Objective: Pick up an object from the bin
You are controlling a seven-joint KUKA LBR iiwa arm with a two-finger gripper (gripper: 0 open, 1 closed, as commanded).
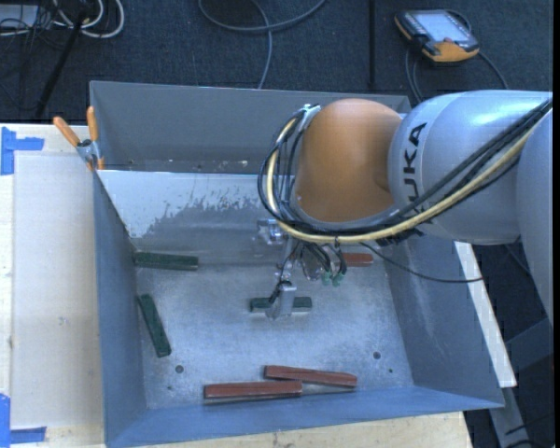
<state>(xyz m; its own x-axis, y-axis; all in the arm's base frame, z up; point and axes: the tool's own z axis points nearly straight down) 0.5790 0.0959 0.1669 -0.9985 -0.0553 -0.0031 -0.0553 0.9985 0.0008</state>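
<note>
The short green bar (301,302) lies mid-bin, its long axis running left-right across the view. The gripper (282,299) is down right over the bar's middle, so the bar pokes out on both sides. I cannot tell whether the gripper is apart or clamped. Two brown bars (310,375) lie close together, near the front wall.

The arm (467,171) bears the lettering "UKA".

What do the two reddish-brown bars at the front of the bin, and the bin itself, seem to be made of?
The left bar and right bar look like wood or matte plastic: flat reddish-brown, no glare; hard to tell which. The bin looks like bare grey sheet metal: dull sheen, with scuffed streaks on its back wall.
</note>
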